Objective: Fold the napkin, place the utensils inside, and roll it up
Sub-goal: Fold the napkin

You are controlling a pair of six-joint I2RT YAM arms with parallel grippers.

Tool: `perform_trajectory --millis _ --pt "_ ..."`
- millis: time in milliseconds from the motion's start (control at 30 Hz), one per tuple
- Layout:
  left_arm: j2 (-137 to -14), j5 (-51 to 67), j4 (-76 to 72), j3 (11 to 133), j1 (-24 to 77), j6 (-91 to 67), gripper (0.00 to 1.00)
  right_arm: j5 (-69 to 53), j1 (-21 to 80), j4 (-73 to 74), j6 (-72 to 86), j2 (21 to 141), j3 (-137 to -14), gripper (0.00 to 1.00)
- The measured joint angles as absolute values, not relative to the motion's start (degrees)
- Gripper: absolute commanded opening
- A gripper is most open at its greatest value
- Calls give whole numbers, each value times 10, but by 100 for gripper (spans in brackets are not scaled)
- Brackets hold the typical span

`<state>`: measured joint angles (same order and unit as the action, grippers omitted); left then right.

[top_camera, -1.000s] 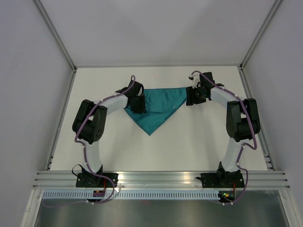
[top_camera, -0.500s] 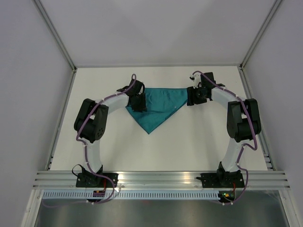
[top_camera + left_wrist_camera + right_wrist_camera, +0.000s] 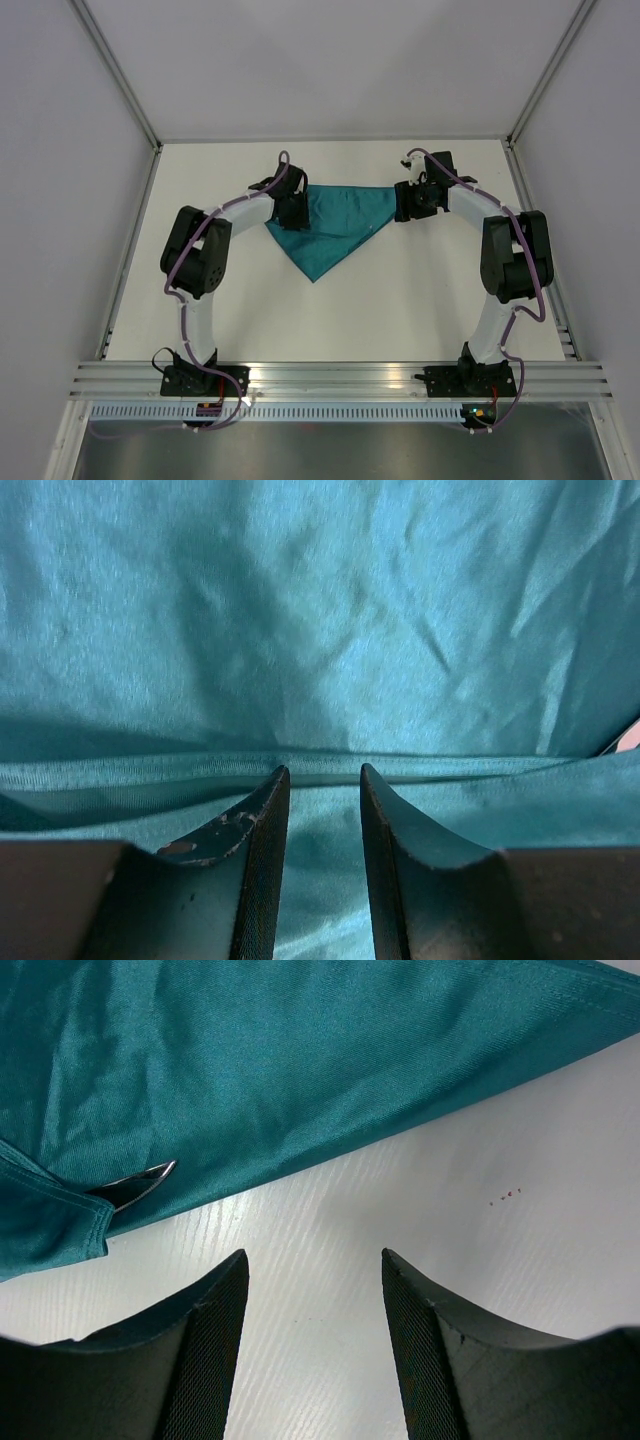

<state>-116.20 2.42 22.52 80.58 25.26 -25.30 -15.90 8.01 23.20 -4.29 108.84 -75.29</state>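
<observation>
No readable text, no labels, no brand marks, no numbers, no signs anywhere.

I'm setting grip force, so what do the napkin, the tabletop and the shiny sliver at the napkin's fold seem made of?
Napkin: woven teal cloth with a slight sheen; soft creases and a stitched hem show. Tabletop: white, matte, faintly grained, perhaps laminate. Sliver: grey and mirror-bright, likely metal, possibly a utensil's tip; most of it is hidden.
</observation>
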Motion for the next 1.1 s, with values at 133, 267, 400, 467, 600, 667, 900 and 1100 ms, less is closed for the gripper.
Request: perform_trajectory --millis 133,267,400,467,600,667,900,1100 --pt "-1170 21 225 818 253 -253 39 -168 80 232 -43 1088 -753 63" --pt "-1170 22 224 818 253 -253 39 -189 80 240 -43 1088 -753 64" --pt "-1161 31 222 813 253 -253 39 -210 80 254 -43 1088 -754 64" --pt "-1144 38 222 803 256 -253 39 -212 80 259 -41 1088 -757 64" --pt "-1100 43 218 781 276 -253 38 -210 71 251 -23 1088 -760 66" --pt "-1080 45 215 769 294 -253 37 -209 60 245 -11 1090 -763 69" --pt "-1067 46 192 739 341 -257 35 -211 13 219 36 1142 -820 71" --pt "-1084 46 171 737 345 -267 35 -220 1 193 81 1202 -854 71"
